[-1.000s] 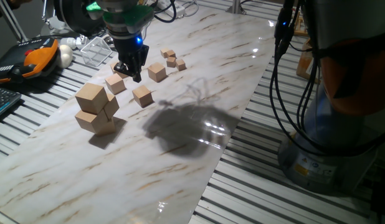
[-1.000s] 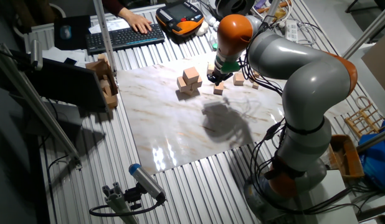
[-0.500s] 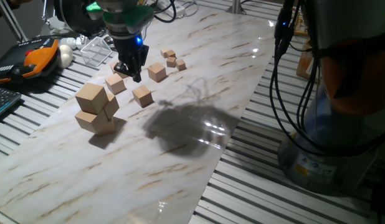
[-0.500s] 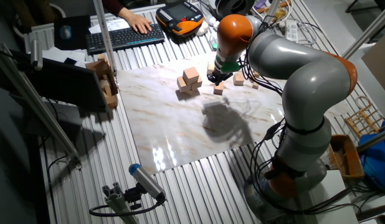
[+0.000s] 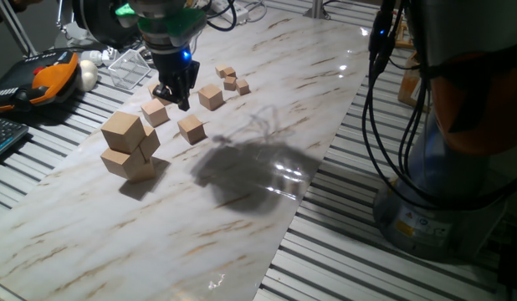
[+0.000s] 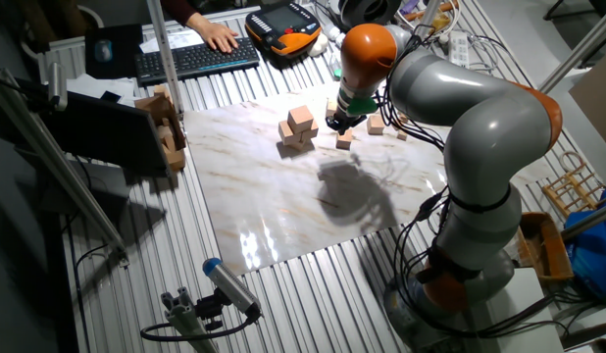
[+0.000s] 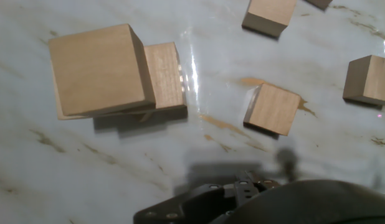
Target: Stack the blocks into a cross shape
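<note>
Judging by their plain, smooth faces, the blocks (image 5: pixel 129 146) look light, rigid and a little slick, so a squeeze across two opposite flat sides, near mid-height, should hold one squarely; a grip on the corners would likely let it twist. They sit stacked on the marble counter (image 5: pixel 242 192), just beside the pincer (image 5: pixel 176 99) on its side toward the orange pendant (image 5: pixel 49 75): one large cube rests on top of the lower ones, offset so an edge of the block beneath shows in the hand view (image 7: pixel 164 78). How many lie underneath cannot be told. The pincer hangs low over the counter among the medium cubes (image 5: pixel 191 128), and it holds nothing, but whether its fingers are apart or closed cannot be made out; the hand view shows only dark housing.
</note>
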